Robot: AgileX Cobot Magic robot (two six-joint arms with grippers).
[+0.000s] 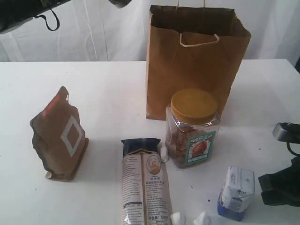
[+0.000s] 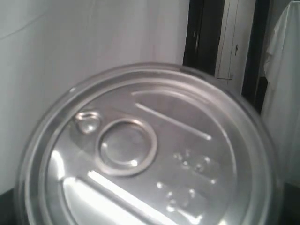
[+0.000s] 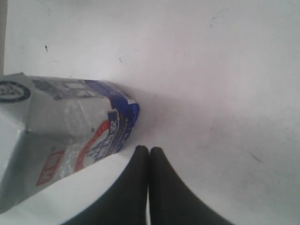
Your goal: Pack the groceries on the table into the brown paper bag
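Fingers unseen, your left gripper apparently clasps the dark pull-tab can (image 2: pixel 150 154) aloft at ten o'clock from the brown paper bag (image 1: pixel 192 75); your right gripper (image 3: pixel 148 157) sits pinched closed beside the small blue-white carton (image 3: pixel 70 117).

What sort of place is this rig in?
Probably a staged lab bench, not a shop: bare white tabletop, white drape behind, nut jar and noodle packet beside a brown paper bag.

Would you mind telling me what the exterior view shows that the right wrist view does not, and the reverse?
Only exterior: the brown paper bag, nut jar, noodle packet and brown pouch. Only right wrist: a clear view of the right gripper's jaws pressed shut. Both: the blue-white carton on the white table.
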